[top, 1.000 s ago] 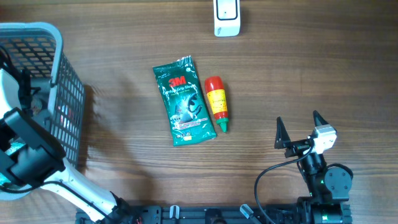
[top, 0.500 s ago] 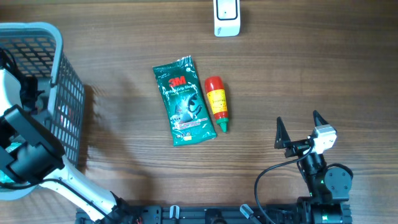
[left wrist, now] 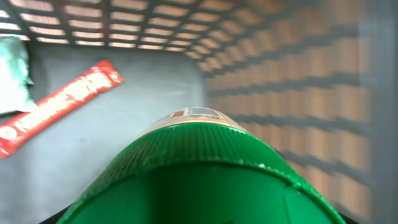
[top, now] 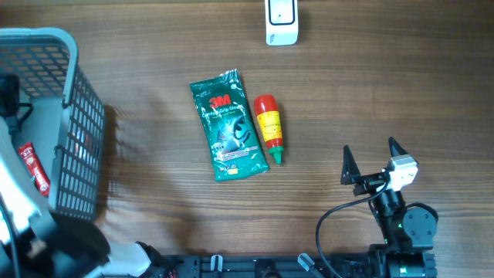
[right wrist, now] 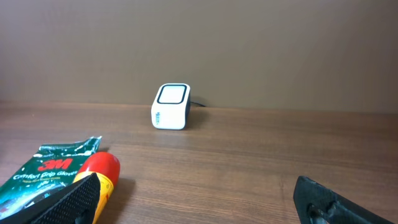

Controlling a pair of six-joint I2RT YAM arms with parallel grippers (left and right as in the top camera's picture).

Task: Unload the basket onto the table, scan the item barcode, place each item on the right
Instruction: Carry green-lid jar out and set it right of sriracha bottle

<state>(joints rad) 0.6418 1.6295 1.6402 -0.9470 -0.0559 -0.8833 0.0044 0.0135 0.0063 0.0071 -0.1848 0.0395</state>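
Observation:
A container with a green lid [left wrist: 199, 180] and a beige labelled body [left wrist: 196, 114] fills the bottom of the left wrist view. It stays sharp against the blurred basket, so my left gripper is shut on it, though the lid hides the fingers. In the overhead view my left arm [top: 31, 232] is a blur over the basket's near corner. The white barcode scanner [top: 281, 19] [right wrist: 170, 106] stands at the table's far edge. My right gripper [top: 374, 164] [right wrist: 199, 200] rests open near the front right, holding nothing.
The grey plastic basket [top: 81, 116] [left wrist: 280, 81] at the left holds a red bar [top: 35, 167] [left wrist: 59, 106] and a pale green packet [left wrist: 12, 74]. A green 3M glove pack [top: 228, 125] and a red-and-yellow bottle [top: 268, 128] [right wrist: 99, 171] lie mid-table.
My left arm has risen out of the basket toward the camera and drifted left, uncovering the red bar. Its jaws have closed in on the container. The right arm has not moved.

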